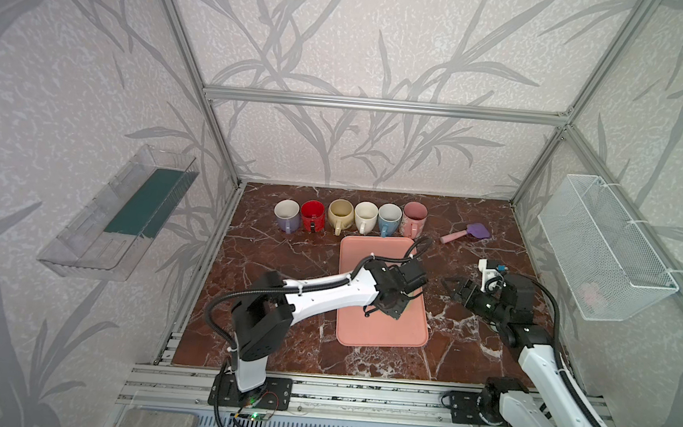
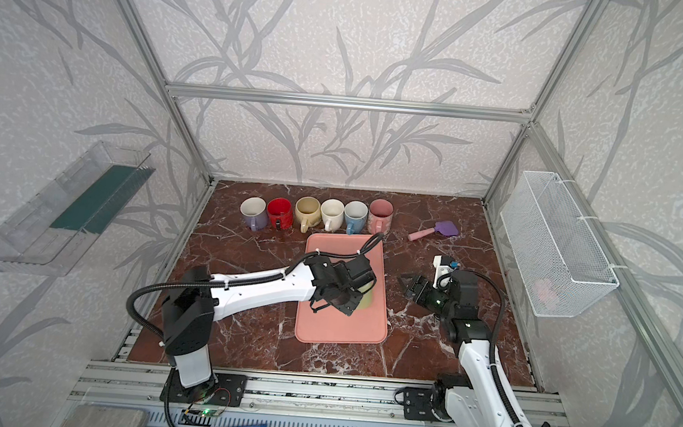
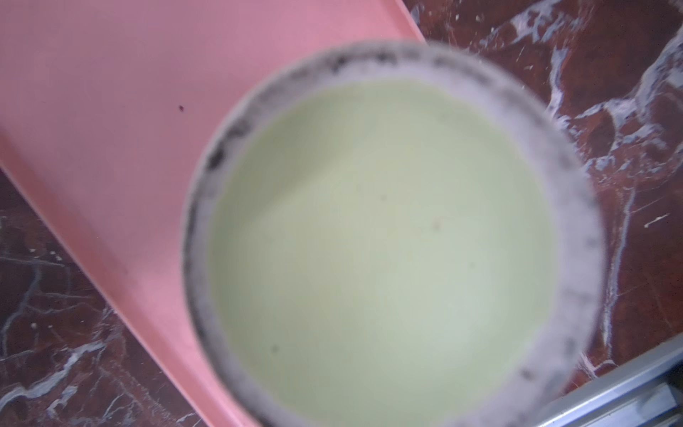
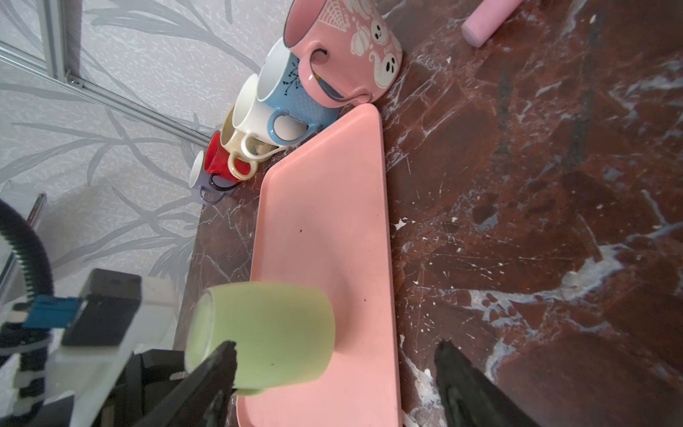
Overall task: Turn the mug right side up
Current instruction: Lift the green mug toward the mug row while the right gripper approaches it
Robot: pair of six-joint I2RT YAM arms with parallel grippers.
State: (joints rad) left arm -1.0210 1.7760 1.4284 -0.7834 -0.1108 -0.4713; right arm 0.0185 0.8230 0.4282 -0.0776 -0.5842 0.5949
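The pale green mug (image 4: 266, 332) is held upside down by the left gripper above the pink tray (image 1: 380, 330), base up and rim down, close to the tray's right edge and in its nearer half. The left wrist view is filled with a blurred close look at that base (image 3: 388, 240), a green disc inside a pale speckled ring.

The left gripper (image 2: 347, 304) is right over the mug and hides most of it in both top views. Its jaws are clenched on the mug.

The right gripper (image 1: 453, 285) hangs over the marble counter (image 1: 286, 260) just right of the tray, aimed at the mug but apart from it. Its jaws are released and spread wide, with nothing between them; the right wrist view shows both black fingers (image 4: 454, 369) with the tray's edge and the bare counter in the gap.

Along the back of the counter 6 mugs (image 1: 352, 217) stand upright in a row: lilac, red, cream, white, blue, pink. To their right lies a purple spatula (image 1: 467, 232) with a pink handle
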